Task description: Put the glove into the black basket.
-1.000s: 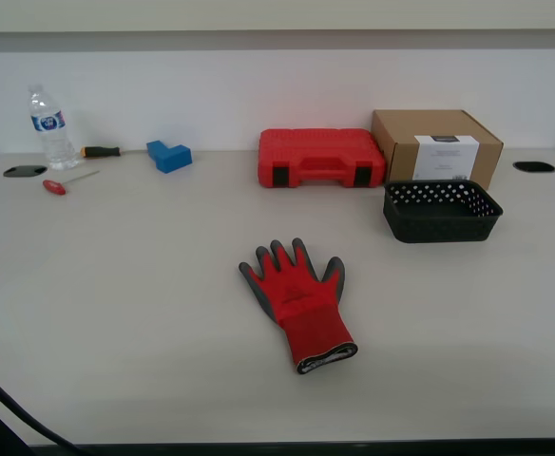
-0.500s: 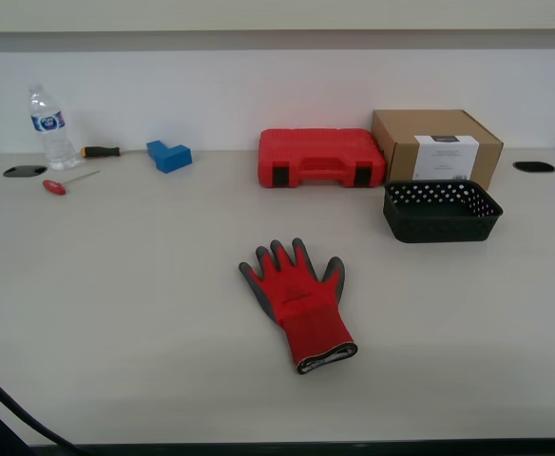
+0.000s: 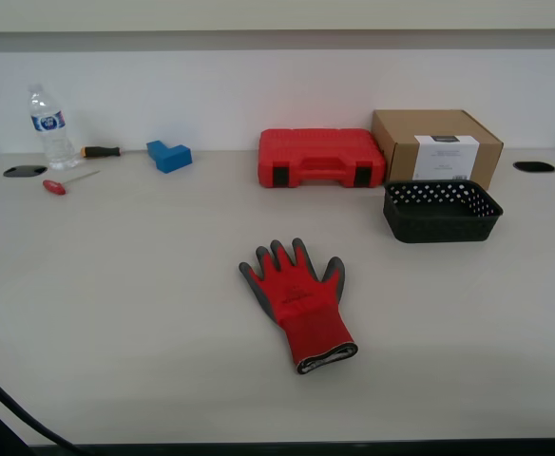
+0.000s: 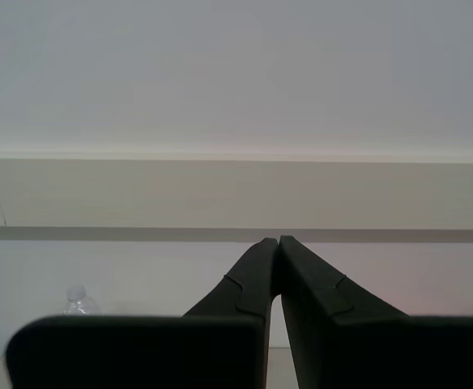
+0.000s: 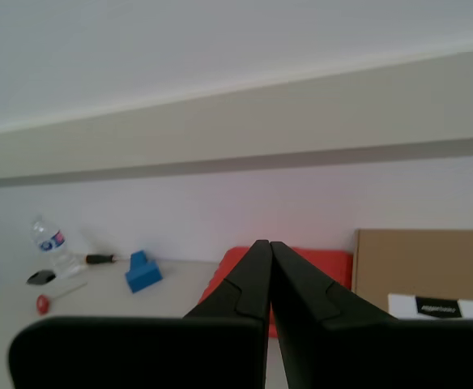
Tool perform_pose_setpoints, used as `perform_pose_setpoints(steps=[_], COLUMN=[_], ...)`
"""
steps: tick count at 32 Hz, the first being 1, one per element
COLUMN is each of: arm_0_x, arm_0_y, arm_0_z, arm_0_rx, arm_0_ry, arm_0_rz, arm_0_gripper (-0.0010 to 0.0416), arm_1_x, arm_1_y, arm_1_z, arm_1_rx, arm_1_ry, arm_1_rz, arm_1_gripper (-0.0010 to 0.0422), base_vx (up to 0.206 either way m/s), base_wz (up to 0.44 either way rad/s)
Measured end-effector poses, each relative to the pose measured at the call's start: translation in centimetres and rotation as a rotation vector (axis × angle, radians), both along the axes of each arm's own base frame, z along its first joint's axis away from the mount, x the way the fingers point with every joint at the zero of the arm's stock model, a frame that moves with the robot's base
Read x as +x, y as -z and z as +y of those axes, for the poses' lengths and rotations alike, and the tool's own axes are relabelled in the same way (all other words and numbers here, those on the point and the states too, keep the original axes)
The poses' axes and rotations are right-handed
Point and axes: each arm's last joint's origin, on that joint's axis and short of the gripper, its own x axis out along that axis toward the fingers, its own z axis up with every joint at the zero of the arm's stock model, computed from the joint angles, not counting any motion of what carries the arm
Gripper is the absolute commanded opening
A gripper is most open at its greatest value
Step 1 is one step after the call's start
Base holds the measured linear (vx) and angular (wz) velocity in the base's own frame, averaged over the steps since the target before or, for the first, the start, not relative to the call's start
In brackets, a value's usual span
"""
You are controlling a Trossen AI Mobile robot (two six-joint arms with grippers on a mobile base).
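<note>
While the glove (image 3: pixel 297 303) lies flat, the black basket (image 3: pixel 441 211) sits at its 2 o'clock; my first gripper (image 5: pixel 270 244) and my second gripper (image 4: pixel 279 240) are pinched closed, holding nothing.

Black basket (image 3: pixel 442 211) taken as landmark: its open top is uncovered, but the cardboard box (image 3: pixel 436 147) stands just behind it, nearly touching, and the red tool case (image 3: pixel 321 157) sits behind and toward the exterior view's left of it, closing off the far side. Bare table (image 3: pixel 135 275) lies in front of the basket and between it and the glove (image 3: pixel 298 300), nothing standing in that stretch. Water bottle (image 3: pixel 47 127), two screwdrivers (image 3: pixel 68 180) and blue block (image 3: pixel 168 155) lie well apart from the basket, at the far corner.
</note>
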Motion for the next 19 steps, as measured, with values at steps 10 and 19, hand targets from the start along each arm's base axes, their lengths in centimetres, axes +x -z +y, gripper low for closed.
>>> perform_pose_setpoints(steps=[10, 19], arm_0_x=[0.3, 3.6], arm_0_y=[3.8, 7.6], arm_0_z=[3.1, 6.7], arm_0_rx=[-0.043, -0.046], arm_0_ry=[-0.184, -0.354], arm_0_rz=[0.361, 0.679], arm_0_gripper=[0.0001, 0.0001], arm_1_x=[0.0, 0.0], arm_1_y=[0.0, 0.0], arm_1_z=[0.0, 0.0], arm_1_rx=[0.000, 0.000], arm_1_ry=[0.000, 0.000], arm_1_rz=[0.000, 0.001], arm_1_gripper=[0.0000, 0.0000], base_vx=[0.000, 0.000], base_wz=[0.000, 0.000])
